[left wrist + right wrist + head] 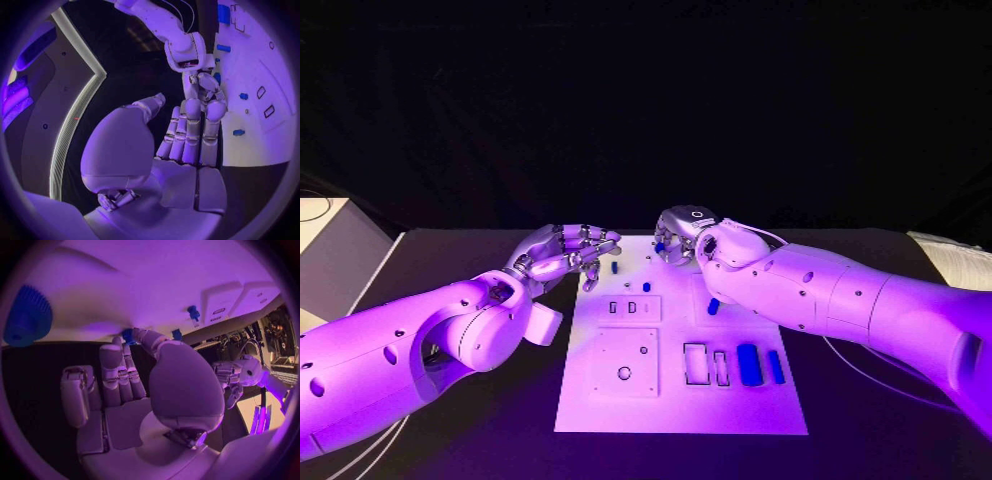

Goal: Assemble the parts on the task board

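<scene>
The white task board [678, 410] lies in the middle of the table. My right hand [684, 237] hovers over the board's far end, and in the right wrist view its thumb and a finger pinch a small blue part [128, 335] just above the board [156, 280]. My left hand [568, 255] hangs over the board's far left edge with fingers side by side, thumb apart, holding nothing [190, 132]. Loose blue parts lie on the board: a small peg [615, 267], another [646, 285], and a toothed piece [714, 306] under my right forearm [28, 315].
Two long blue bars [749, 365] [776, 367] lie near the board's right edge beside narrow rectangular slots [695, 363]. A square plate with a hole [626, 362] sits on the near left. A pale box [332, 262] stands at the table's left end.
</scene>
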`<state>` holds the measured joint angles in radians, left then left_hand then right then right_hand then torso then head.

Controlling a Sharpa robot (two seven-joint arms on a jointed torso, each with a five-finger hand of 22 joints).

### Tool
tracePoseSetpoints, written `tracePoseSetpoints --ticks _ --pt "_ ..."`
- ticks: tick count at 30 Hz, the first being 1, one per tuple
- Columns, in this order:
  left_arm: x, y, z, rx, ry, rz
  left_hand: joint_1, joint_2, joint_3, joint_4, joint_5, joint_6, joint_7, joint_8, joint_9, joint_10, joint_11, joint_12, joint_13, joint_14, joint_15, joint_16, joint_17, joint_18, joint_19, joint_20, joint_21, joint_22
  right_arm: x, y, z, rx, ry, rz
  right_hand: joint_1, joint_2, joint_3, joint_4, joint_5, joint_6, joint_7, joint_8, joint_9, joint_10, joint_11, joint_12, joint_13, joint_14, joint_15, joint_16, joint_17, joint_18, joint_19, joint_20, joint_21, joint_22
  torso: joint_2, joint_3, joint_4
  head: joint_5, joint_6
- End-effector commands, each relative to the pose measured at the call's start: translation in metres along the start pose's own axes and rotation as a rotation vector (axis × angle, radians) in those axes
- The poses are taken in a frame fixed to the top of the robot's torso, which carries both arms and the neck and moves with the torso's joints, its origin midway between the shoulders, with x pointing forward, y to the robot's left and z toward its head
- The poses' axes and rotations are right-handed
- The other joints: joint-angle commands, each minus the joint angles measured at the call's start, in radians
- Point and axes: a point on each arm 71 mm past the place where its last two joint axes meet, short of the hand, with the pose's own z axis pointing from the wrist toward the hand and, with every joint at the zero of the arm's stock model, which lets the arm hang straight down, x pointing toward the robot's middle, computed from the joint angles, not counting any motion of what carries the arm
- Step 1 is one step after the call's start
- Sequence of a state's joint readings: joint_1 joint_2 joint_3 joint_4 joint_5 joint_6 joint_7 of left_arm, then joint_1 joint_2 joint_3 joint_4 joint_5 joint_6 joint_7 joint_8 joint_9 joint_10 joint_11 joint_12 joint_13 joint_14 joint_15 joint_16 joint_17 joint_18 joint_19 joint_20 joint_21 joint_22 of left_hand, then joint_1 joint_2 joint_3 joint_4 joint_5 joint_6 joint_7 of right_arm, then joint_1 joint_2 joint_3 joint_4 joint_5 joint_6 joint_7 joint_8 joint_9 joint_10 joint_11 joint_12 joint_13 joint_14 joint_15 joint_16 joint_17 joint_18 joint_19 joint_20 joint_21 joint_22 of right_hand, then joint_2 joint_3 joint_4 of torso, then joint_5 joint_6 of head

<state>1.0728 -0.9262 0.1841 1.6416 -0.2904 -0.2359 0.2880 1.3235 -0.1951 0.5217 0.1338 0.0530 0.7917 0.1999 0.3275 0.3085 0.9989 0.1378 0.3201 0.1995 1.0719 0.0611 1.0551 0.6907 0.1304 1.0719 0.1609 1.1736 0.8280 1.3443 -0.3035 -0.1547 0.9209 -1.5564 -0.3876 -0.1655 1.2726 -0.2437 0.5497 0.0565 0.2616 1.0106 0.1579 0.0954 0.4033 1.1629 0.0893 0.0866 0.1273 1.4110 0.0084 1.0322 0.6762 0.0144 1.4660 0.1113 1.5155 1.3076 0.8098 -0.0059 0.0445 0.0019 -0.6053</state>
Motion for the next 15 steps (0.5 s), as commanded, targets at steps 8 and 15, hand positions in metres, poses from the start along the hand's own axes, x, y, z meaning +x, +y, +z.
tracePoseSetpoints --ticks 8,15 --pt "0.0024 -0.001 0.0012 0.007 0.016 -0.004 0.001 0.005 0.005 -0.003 -0.004 -0.008 0.011 0.0 0.001 -0.002 0.001 -0.006 -0.002 0.001 0.004 -0.007 -0.001 0.02 -0.008 0.0 -0.005 -0.002 0.0008 0.0019 0.0005 -0.017 0.007 0.006 0.012 0.041 0.064 0.004 -0.006 0.041 -0.015 0.025 0.01 0.043 -0.012 0.003 -0.003 0.003 -0.015 0.012 0.009 0.001 0.074 -0.012 0.01 0.21 -0.001 0.0002 -0.0009 -0.001 -0.004" --pt "0.0021 -0.0009 0.0011 0.006 0.014 -0.003 0.005 0.007 0.008 -0.007 -0.004 -0.008 0.011 0.0 0.002 -0.002 0.001 -0.006 -0.003 0.001 0.004 -0.008 -0.001 0.02 -0.007 0.0 -0.005 -0.001 -0.0007 0.0016 0.0004 -0.012 -0.014 0.011 0.017 0.068 0.081 -0.001 -0.007 0.06 -0.025 0.043 0.024 0.071 -0.021 0.003 0.0 0.011 -0.022 0.031 0.033 -0.004 0.084 -0.019 0.024 0.227 0.0 -0.0001 -0.0008 -0.002 -0.005"
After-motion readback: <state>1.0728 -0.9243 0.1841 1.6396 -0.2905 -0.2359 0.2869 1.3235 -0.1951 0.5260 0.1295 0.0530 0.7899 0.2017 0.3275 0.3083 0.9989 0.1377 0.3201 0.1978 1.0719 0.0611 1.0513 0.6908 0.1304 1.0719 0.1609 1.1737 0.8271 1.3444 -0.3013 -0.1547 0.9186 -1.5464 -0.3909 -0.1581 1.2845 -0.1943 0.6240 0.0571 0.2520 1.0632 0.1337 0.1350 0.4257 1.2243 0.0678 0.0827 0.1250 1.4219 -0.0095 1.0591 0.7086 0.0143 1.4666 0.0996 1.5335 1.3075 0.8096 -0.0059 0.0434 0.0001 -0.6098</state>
